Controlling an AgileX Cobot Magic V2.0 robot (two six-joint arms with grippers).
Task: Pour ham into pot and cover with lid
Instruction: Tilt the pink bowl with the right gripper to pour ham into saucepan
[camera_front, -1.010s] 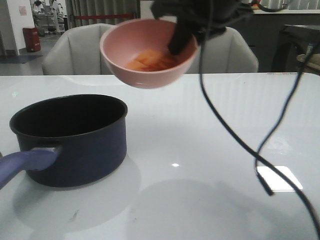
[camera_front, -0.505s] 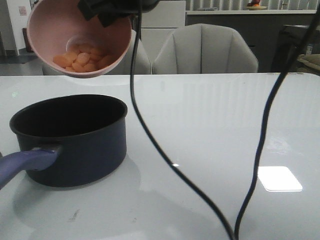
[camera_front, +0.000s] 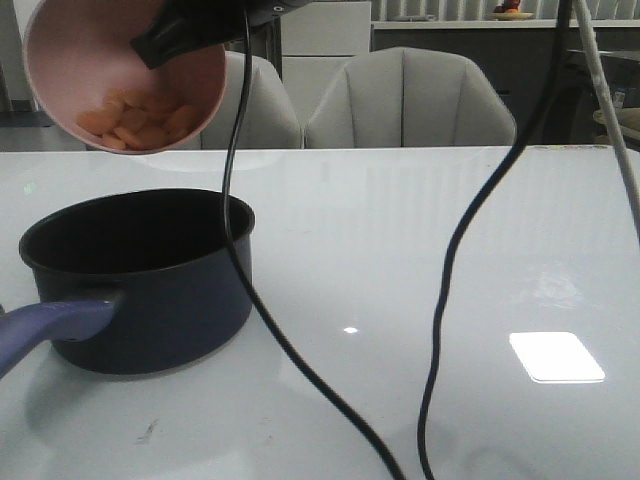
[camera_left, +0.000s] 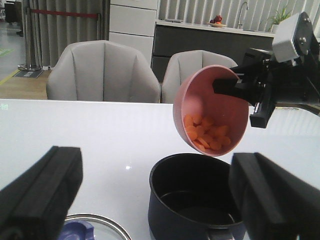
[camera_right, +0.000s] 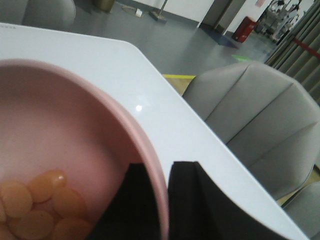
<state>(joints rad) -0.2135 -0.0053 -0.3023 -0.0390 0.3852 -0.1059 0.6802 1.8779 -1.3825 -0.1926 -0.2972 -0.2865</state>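
Note:
My right gripper (camera_front: 185, 30) is shut on the rim of a pink bowl (camera_front: 125, 75), one finger inside and one outside (camera_right: 167, 175). The bowl hangs tilted above the dark navy pot (camera_front: 140, 280), its mouth turned toward the camera. Several orange-pink ham pieces (camera_front: 135, 118) lie heaped at the bowl's low side, still inside it (camera_left: 207, 137). The pot's black inside (camera_left: 195, 195) holds nothing. Its purple-blue handle (camera_front: 50, 325) points to the near left. My left gripper (camera_left: 155, 160) stands open and holds nothing. The glass lid (camera_left: 95, 227) with its blue knob lies beside the pot.
Two black cables (camera_front: 260, 310) hang down across the front view, one passing just in front of the pot's right rim. Grey chairs (camera_front: 410, 95) stand behind the white table's far edge (camera_front: 420, 150).
The right gripper carried the pink bowl leftward from over the table's middle to above the pot and tipped it further. The ham slid toward the low rim.

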